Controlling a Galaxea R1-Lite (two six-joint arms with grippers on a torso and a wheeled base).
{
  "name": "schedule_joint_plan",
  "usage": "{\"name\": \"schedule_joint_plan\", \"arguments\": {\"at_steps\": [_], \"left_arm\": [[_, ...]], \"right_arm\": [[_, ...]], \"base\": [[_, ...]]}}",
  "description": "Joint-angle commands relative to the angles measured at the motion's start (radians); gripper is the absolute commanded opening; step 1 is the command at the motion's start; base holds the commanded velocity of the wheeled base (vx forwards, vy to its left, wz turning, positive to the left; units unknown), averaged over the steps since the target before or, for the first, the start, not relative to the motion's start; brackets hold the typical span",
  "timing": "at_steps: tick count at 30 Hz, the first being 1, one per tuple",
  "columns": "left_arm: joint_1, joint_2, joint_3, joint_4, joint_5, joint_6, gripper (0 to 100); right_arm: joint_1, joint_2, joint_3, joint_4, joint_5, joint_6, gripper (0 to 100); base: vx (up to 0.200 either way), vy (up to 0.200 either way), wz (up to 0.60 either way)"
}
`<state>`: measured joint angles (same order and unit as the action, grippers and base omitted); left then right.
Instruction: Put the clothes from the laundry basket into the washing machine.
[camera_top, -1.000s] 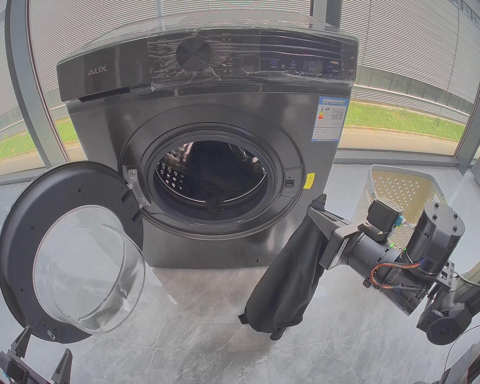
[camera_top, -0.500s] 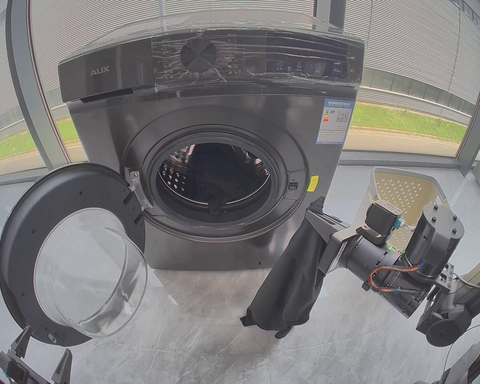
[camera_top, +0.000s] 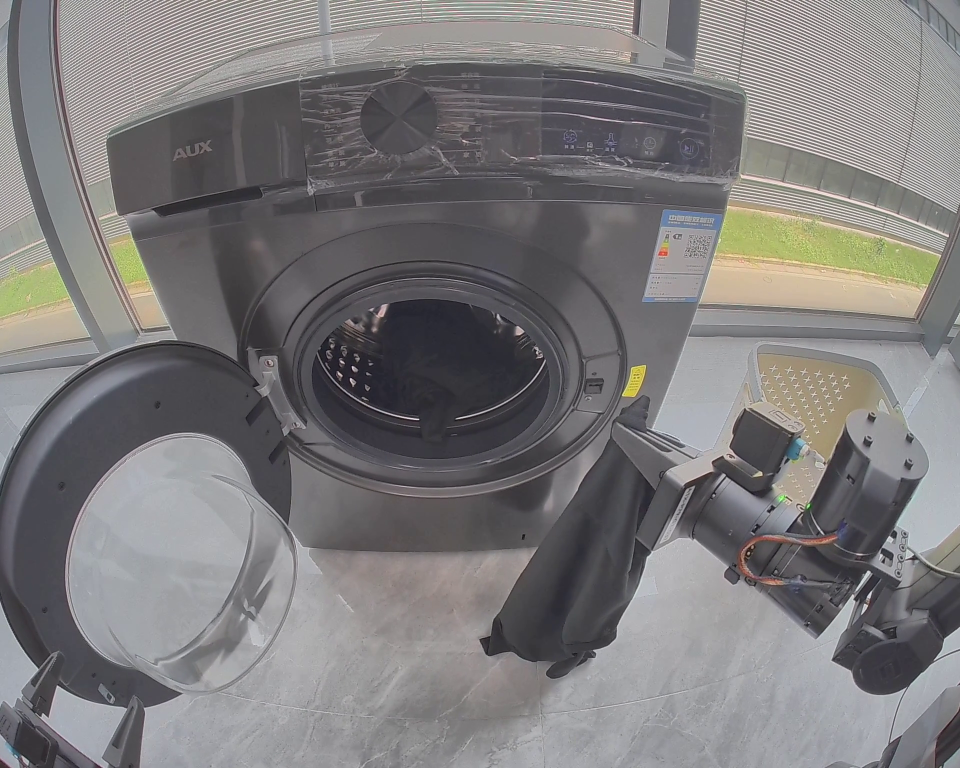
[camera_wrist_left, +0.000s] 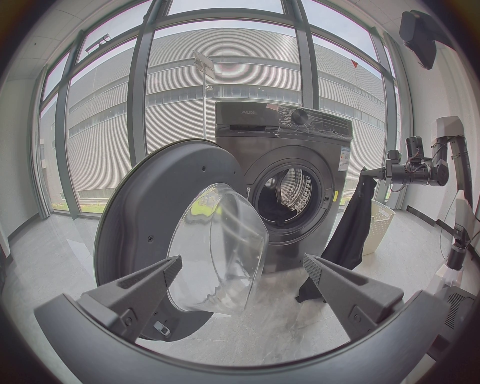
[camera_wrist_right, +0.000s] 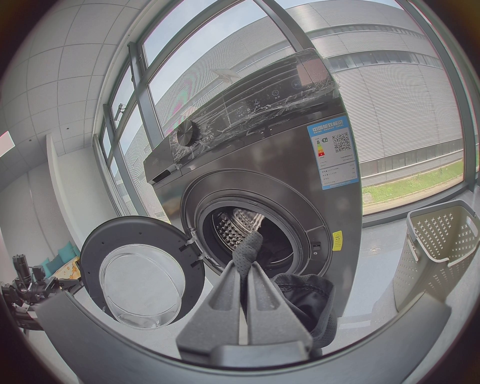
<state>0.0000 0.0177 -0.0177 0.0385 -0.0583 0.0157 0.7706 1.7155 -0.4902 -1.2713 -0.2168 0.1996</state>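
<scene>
Over the last second the whole head view shifted, so the camera had moved. The washing machine (camera_top: 430, 250) sat slightly larger and lower in frame, which I judged to be the robot edging closer. The right gripper (camera_top: 632, 425) kept its place to the right of the machine's front. Its fingers (camera_wrist_right: 227, 300) were clenched on the top of a black garment (camera_top: 585, 560), which hung down toward the floor. Whether its hem touched the tiles could not be told. That suggested the carrying step was under way, with the garment still outside and to the right of the drum opening (camera_top: 430, 370). The round door (camera_top: 130, 500) stood swung wide to the left, leaving the way in free. A dark piece of cloth (camera_top: 432, 405) already lay inside the drum, drooping over its lip. The laundry basket (camera_top: 815, 385) stood at far right behind the arm. Its visible inner wall was bare, and the arm hid its bottom. The left gripper (camera_top: 88, 690) hung low at near left, its fingers (camera_wrist_left: 345, 295) spread and grasping nothing.
</scene>
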Motion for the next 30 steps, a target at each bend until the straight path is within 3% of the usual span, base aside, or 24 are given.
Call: {"name": "schedule_joint_plan", "arguments": {"at_steps": [1, 5, 10, 11, 16, 20, 23, 25, 26, 28, 30], "left_arm": [[0.000, -0.018, 0.018, 0.000, 0.000, 0.001, 100], [0.000, -0.018, 0.018, 0.000, 0.000, 0.003, 100], [0.003, -0.018, 0.018, 0.000, -0.002, 0.026, 100], [0.003, -0.018, 0.018, 0.000, -0.005, 0.041, 100], [0.003, -0.018, 0.018, 0.000, -0.008, 0.044, 100], [0.002, -0.018, 0.018, -0.002, -0.012, 0.059, 100], [0.002, -0.018, 0.010, -0.019, -0.031, 0.055, 100], [0.003, -0.013, -0.051, -0.057, -0.061, 0.038, 100], [0.003, 0.015, -0.165, -0.086, -0.104, 0.035, 100], [0.003, 0.093, -0.245, -0.077, -0.178, 0.047, 100], [0.003, 0.188, -0.280, -0.065, -0.313, 0.050, 100]], "right_arm": [[0.001, -0.001, 0.001, 0.000, 0.001, 0.000, 0], [0.002, -0.001, 0.009, 0.000, 0.001, -0.005, 0], [0.007, -0.005, 0.025, 0.000, 0.019, -0.026, 0], [0.009, -0.007, 0.022, 0.000, 0.042, -0.034, 0], [0.012, -0.007, 0.009, -0.002, 0.093, -0.057, 0], [0.018, -0.005, 0.004, -0.003, 0.097, -0.071, 0], [0.024, -0.004, 0.004, -0.023, 0.097, -0.074, 0], [0.041, -0.002, 0.004, -0.046, 0.099, -0.077, 0], [0.056, 0.001, -0.004, -0.069, 0.099, -0.077, 0], [0.065, 0.006, -0.024, -0.079, 0.102, -0.077, 0], [0.084, 0.021, -0.048, -0.080, 0.112, -0.077, 0]], "base": [[0.000, 0.200, 0.00], [0.000, 0.050, 0.00], [0.000, 0.000, 0.00], [0.000, 0.000, 0.00], [0.000, 0.000, 0.00], [0.000, 0.000, 0.00], [0.000, 0.000, 0.00], [0.000, 0.000, 0.00], [0.000, 0.000, 0.00], [0.000, 0.000, 0.00], [0.000, 0.000, 0.00]]}}
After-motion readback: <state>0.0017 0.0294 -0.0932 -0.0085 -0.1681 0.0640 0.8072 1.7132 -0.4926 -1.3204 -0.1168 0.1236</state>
